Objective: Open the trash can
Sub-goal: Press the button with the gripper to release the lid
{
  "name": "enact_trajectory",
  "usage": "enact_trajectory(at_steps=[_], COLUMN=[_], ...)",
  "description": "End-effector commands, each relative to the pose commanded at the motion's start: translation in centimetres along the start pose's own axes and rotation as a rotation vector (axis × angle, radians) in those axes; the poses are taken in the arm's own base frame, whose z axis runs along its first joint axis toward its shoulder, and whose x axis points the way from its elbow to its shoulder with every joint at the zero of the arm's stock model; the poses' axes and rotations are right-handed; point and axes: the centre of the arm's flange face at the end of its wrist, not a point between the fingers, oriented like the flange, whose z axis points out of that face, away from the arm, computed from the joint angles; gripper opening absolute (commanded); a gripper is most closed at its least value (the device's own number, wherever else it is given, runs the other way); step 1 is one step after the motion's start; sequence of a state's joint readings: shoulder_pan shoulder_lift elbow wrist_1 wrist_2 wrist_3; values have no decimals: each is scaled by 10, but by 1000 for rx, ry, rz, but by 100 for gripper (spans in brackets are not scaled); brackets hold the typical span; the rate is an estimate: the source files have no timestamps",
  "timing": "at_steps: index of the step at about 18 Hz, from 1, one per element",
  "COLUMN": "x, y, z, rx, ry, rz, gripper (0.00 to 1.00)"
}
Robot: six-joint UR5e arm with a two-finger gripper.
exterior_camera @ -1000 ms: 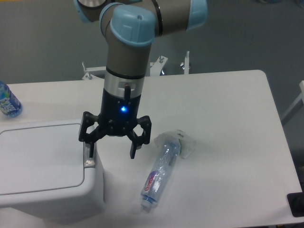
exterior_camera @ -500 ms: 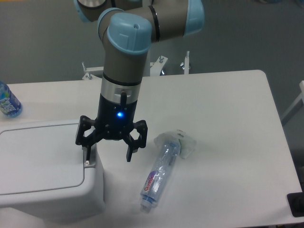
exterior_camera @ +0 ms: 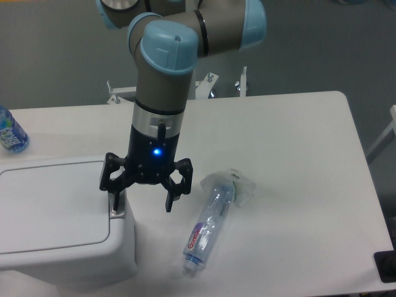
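The large white plastic trash can (exterior_camera: 55, 216) with flat lid sits at the lower left of the surface (exterior_camera: 291, 154). The gripper (exterior_camera: 142, 203), jaws spread wide and empty, has its left fingertip directly over the small button at the can's right rim.

trash can (exterior_camera: 55, 216): cut by left edge | blue bottle (exterior_camera: 10, 131): half cropped

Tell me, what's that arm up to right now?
Gripper open, one finger down on the button at the trash can rim. Lid flat, shut. Crushed bottle lies beside, not in the way.
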State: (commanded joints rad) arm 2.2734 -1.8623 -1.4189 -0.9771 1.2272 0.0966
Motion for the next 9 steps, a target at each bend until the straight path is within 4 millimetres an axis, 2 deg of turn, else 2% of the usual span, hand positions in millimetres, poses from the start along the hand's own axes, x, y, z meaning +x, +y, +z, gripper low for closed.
enact_trajectory(at_steps=[9], x=[-6], y=[-4], z=[-1], rx=[5], ry=[-5], rz=[-8], gripper=[100])
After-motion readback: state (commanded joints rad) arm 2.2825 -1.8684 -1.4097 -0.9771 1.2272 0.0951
